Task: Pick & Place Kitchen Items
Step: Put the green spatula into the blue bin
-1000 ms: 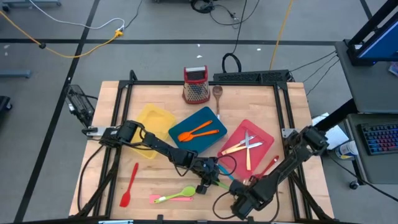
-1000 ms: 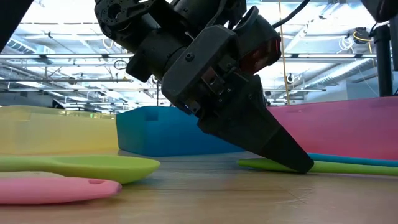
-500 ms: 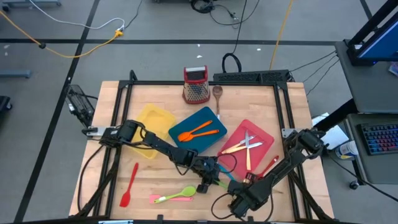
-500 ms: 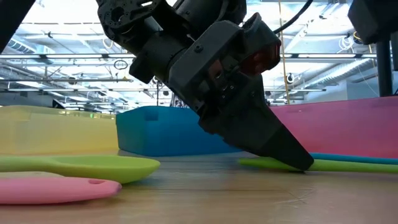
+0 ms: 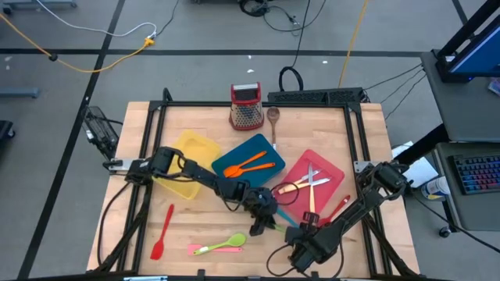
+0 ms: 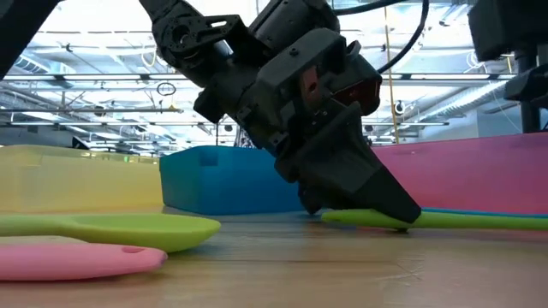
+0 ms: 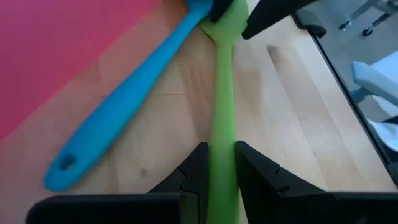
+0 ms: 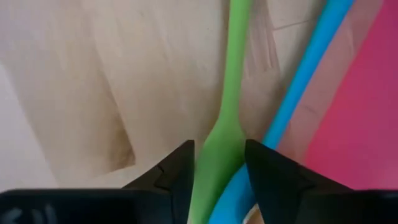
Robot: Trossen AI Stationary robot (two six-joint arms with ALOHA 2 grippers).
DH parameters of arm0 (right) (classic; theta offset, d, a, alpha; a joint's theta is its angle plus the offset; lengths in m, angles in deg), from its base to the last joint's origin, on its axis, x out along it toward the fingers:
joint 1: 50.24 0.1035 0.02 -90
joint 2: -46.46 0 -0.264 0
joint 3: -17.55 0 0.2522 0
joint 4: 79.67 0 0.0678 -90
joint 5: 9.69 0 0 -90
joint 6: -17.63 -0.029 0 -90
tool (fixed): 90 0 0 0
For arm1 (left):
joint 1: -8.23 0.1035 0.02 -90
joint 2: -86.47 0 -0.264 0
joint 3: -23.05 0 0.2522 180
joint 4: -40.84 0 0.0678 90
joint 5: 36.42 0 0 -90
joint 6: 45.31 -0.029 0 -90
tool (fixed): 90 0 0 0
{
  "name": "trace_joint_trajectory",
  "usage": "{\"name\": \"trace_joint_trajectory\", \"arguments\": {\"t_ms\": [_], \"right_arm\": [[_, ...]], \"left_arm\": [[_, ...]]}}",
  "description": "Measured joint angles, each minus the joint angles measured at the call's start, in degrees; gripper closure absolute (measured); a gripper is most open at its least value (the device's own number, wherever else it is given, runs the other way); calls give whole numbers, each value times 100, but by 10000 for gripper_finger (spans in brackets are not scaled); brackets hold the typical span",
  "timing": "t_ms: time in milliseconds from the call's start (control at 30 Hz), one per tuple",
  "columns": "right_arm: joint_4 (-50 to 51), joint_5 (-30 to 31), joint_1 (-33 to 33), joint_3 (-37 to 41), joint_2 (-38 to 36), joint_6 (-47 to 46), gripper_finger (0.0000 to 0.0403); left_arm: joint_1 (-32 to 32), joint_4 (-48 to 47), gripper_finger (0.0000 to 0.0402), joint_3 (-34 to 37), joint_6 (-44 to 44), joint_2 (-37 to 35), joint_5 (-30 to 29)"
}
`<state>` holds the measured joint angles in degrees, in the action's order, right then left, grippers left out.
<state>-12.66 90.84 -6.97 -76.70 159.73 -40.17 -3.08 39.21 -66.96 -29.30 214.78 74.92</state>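
A green utensil [image 7: 222, 81] lies on the wooden table beside a blue utensil [image 7: 124, 118], just in front of the red tray [image 5: 328, 168]. My left gripper [image 7: 221, 152] is shut on the green one's handle and shows in the low view as a dark wedge [image 6: 398, 218]. My right gripper [image 8: 219, 149] hangs above the green utensil's wide end [image 8: 217, 155]. It is open, with one finger on each side of that end. I cannot tell whether it touches the green or the blue utensil. My left gripper pinches the green utensil's slim handle [image 7: 221, 140] between its two fingers. The fingers slant down from the table's left and lie roughly along the handle, which runs on ahead of them. The handle stays low over the table [image 6: 445, 220], near level.
A green spoon [image 6: 111, 229] and a pink utensil [image 6: 77, 261] lie near the front edge, a red spatula [image 5: 162, 230] at the front left. The teal tray [image 5: 258, 148] holds orange utensils, the red tray cutlery. A yellow tray [image 5: 191, 152], grater [image 5: 246, 105] and wooden spoon [image 5: 273, 121] stand farther back.
My left gripper has rolled about its own axis and shifted a little toward the red tray, still shut on the green handle, whose held end has swung with it. My right arm has come down a little over the utensil's wide end.
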Motion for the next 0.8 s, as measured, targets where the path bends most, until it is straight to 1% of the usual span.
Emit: {"name": "trace_joint_trajectory", "arguments": {"t_ms": [33,133,267,367,467,633,800], "right_arm": [[-57,0,14,73,-8,2,273],[-147,63,34,237,-19,98,283],[-98,181,33,436,-22,509,297],[-78,485,35,508,-16,941,313],[-52,701,7,524,-15,1183,335],[-47,797,-31,528,-17,954,386],[-185,783,27,532,-11,888,381]], "left_arm": [[20,0,334,0,63,0,25],[101,15,334,-4,356,-4,358],[160,58,334,-9,660,-11,677],[165,66,334,-9,724,-11,915],[160,104,334,-8,767,-13,1139],[164,184,337,0,818,-45,1425],[149,-6,337,23,921,-246,1909]]}}
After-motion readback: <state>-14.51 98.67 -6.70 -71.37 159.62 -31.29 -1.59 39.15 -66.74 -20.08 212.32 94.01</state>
